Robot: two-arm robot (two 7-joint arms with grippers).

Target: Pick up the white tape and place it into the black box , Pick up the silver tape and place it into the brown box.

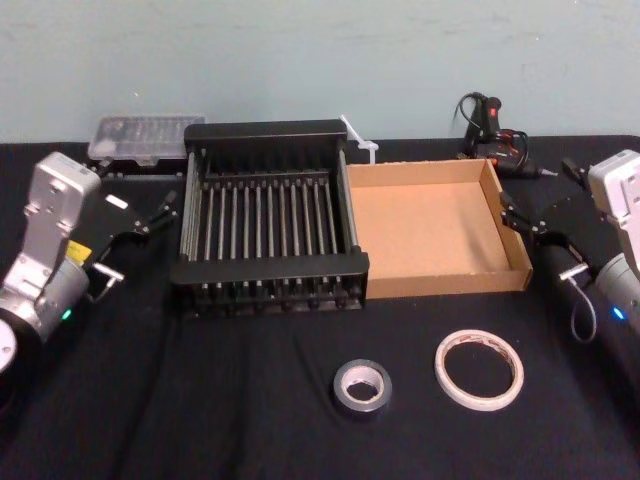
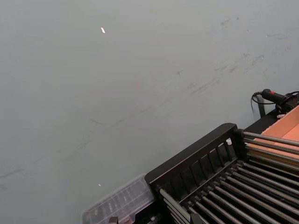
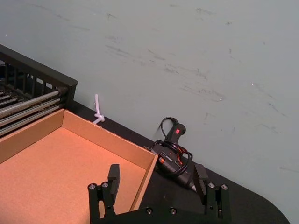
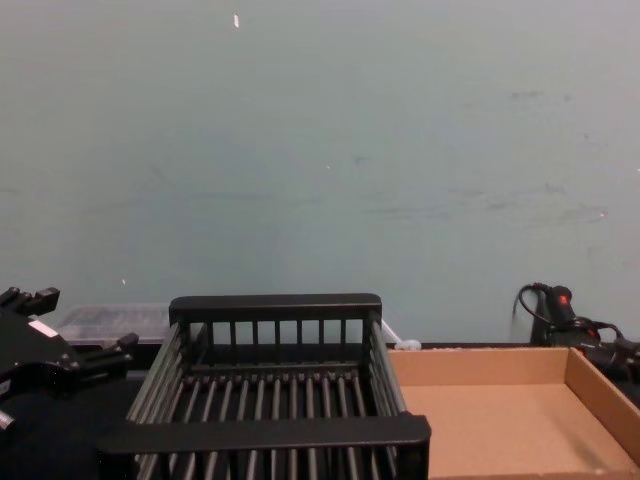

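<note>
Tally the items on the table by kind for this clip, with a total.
Tape rolls: 2, the white tape and the silver tape
Containers: 2, the black box and the brown box
Clear plastic case: 1
Glue gun: 1
Total: 6

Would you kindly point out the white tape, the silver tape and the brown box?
white tape (image 1: 450,378): head view, on its flat ring face.
silver tape (image 1: 362,398): head view, on its dark outer band.
brown box (image 1: 424,226): head view, on its bare floor.
</note>
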